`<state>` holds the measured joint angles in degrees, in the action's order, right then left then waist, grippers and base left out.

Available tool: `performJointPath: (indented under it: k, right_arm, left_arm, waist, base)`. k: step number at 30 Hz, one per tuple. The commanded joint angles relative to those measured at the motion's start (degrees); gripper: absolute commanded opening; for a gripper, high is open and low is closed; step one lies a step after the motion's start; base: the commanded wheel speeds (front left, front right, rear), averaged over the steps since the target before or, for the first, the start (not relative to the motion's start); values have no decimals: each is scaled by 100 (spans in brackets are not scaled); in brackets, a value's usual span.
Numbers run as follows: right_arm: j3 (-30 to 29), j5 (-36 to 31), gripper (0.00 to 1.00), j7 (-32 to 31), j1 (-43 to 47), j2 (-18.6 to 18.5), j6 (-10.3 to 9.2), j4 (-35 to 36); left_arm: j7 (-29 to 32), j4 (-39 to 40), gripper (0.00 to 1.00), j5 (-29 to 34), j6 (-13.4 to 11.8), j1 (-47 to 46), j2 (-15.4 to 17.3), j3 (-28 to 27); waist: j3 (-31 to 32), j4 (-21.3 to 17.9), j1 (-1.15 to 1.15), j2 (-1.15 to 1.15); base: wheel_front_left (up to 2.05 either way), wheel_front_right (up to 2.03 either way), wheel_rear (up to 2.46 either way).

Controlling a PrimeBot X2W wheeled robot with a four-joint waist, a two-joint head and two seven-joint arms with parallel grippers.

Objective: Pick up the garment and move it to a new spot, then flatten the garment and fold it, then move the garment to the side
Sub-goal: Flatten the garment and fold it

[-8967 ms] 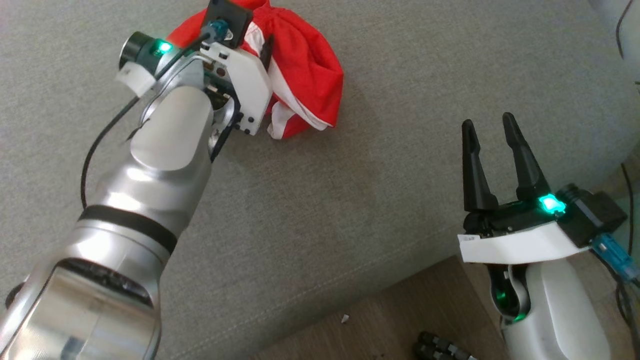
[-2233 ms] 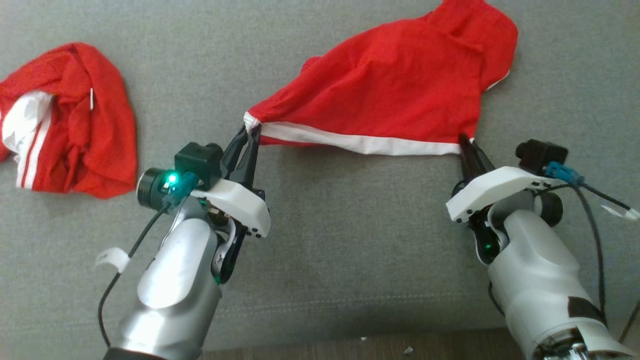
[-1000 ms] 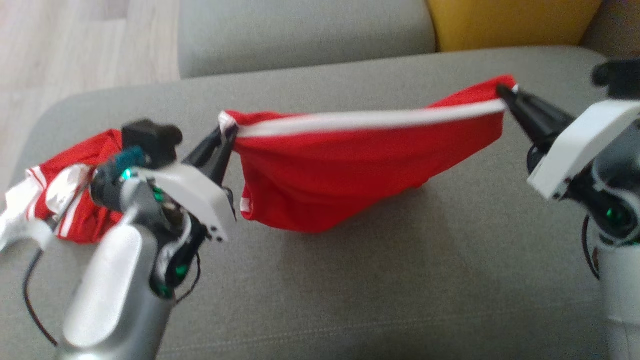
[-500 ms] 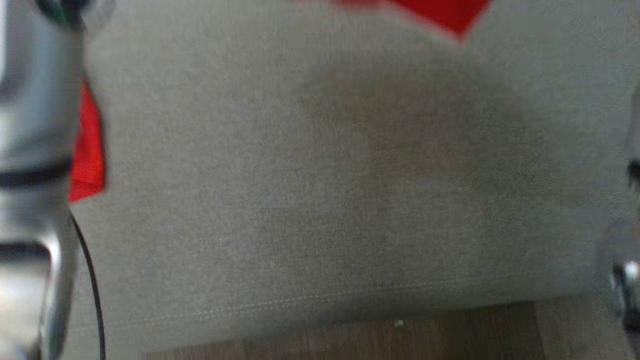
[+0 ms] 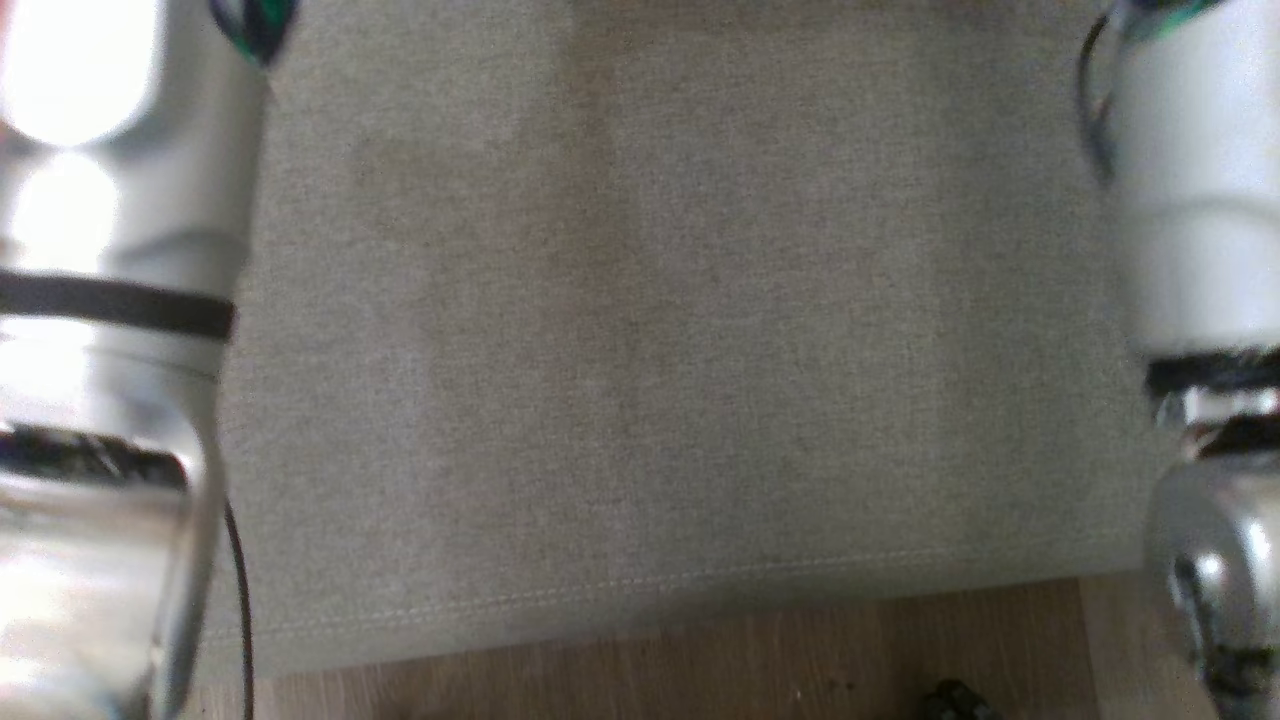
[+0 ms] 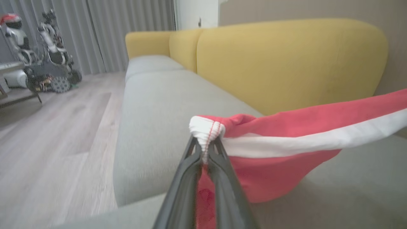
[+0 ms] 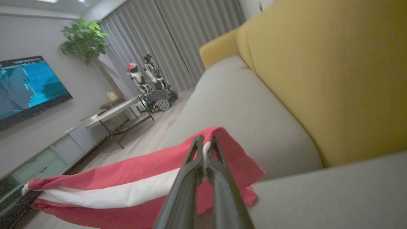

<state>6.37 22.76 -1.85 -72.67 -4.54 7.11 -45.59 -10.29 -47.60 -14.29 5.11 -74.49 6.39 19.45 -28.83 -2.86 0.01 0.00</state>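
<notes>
While each arm grips one end of the white waistband, the left end effector (image 6: 206,149) is seen with its fingers nearly closed on a bunched corner of the red garment (image 6: 270,171). The right end effector (image 7: 205,148) is clamped on the opposite corner in the same way. Between the two grips the band is drawn taut, so the garment's long axis runs left to right, and the red cloth sags below it over the grey sofa seat (image 5: 640,350). Neither arm is nearer, since a corner is held by each. The lowering onto the seat is judged to depend on the band being kept level and stretched. A yellow backrest (image 6: 286,63) is seen on the far side. Whether the hanging cloth touches the seat cannot be told. The head view is blurred, and the left forearm (image 5: 110,250) and right forearm (image 5: 1190,200) are cut off at its edges.
</notes>
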Motion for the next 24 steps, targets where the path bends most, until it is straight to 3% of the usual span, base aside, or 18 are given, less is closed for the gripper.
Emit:
performJointPath:
  k: [1, 7, 13, 24]
  right_arm:
    - [152, 149, 0, 56, 215, 153, 37, -35]
    - [770, 322, 0, -63, 1115, 130, 37, -796]
    - [1219, 562, 0, -350, 1652, -139, 37, -1088]
    - [2435, 1256, 0, -1651, 2487, -952, 37, -762]
  left_arm:
    - [-120, -17, 0, 8, 34, 87, 127, -11]
    - [-360, -655, 0, -11, 130, 1079, 36, 277]
    - [-436, -938, 0, -91, 190, 1790, -12, 455]
    - [-468, -976, 0, -109, 234, 2879, 38, 1036]
  waist:
    - [60, 39, -1, 0]
    - [383, 105, -1, 0]
    - [763, 192, -1, 0]
    - [1495, 244, -1, 0]
  base:
    - [0, 0, 0]
    - [0, 0, 0]
    - [0, 0, 0]
    - [0, 0, 0]
